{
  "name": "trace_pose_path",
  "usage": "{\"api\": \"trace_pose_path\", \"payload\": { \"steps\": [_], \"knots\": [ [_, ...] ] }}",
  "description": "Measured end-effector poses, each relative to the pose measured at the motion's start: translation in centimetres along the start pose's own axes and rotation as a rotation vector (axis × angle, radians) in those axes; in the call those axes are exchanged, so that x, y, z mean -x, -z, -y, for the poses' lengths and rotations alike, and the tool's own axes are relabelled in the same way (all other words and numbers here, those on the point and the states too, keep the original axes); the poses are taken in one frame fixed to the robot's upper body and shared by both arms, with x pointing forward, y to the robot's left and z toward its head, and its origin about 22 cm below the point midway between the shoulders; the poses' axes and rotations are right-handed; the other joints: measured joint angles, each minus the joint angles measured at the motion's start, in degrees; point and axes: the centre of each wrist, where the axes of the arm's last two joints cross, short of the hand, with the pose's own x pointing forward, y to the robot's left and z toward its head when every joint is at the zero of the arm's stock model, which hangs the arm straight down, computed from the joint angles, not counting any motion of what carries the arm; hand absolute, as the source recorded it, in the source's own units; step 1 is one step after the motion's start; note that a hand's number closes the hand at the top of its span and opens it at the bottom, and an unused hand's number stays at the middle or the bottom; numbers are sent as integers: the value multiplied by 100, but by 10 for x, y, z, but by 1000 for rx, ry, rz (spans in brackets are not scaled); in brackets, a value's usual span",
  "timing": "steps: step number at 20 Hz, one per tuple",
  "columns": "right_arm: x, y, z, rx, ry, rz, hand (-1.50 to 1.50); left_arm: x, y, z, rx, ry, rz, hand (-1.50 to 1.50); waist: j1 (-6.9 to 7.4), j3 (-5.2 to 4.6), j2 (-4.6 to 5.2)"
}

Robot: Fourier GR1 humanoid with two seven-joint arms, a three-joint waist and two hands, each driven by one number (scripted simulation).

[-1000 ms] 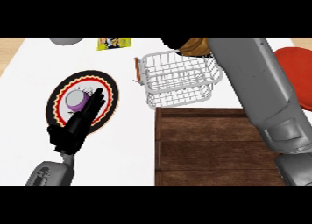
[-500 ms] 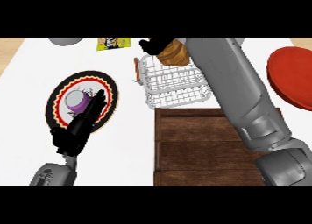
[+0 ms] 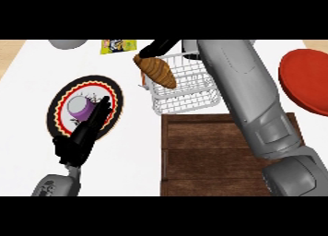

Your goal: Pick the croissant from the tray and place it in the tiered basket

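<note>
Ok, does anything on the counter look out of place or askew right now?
Only the croissant: it hangs tilted at the wire basket, by its rim on the view's left, held in the right hand and not yet set inside. Nothing looks spilled or damaged.

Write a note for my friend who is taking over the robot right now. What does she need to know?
Left hand: open, fingers straight, over the patterned plate at the left, holding nothing.
Right hand: shut on the croissant, at the far left rim of the white wire basket.
Done: the croissant is picked up and off the wooden tray, which lies just in front of the basket.
Left: bring the croissant fully over the basket, lower it in, open the fingers and draw the arm back.
</note>
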Motion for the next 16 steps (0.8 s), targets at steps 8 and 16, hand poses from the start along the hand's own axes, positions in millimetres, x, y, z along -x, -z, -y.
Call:
{"api": "trace_pose_path", "payload": {
  "steps": [8,16],
  "knots": [
    [-7,-28,62,363,57,72,-150,0,-1,-8,-13,0,8,0,-10,-1,15],
    [35,-82,158,683,202,189,-150,-1,4,-6,-14,1,5,0,-54,6,25]
  ]
}}
